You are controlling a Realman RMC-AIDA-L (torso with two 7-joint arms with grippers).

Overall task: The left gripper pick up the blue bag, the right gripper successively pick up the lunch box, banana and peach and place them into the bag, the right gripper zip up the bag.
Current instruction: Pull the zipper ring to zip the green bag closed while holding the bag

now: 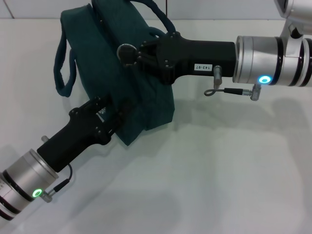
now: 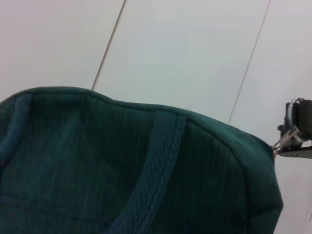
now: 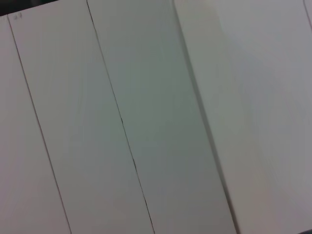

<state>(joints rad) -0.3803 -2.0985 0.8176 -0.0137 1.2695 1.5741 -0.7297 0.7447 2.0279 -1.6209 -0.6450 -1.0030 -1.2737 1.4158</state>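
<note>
Left gripper (image 1: 108,117) closing on bag (image 1: 117,73) end; right gripper (image 1: 130,52) at top, grip indeterminate; food unseen, presumably packed; zipping stage.

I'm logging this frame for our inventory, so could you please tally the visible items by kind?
Blue bag: 1
Bag handles: 2, one hanging at the side and one at the top
End effectors: 2, the left gripper at the bag's near end and the right gripper at its top
Lunch box, banana, peach: 0 visible
Total: 5
</note>
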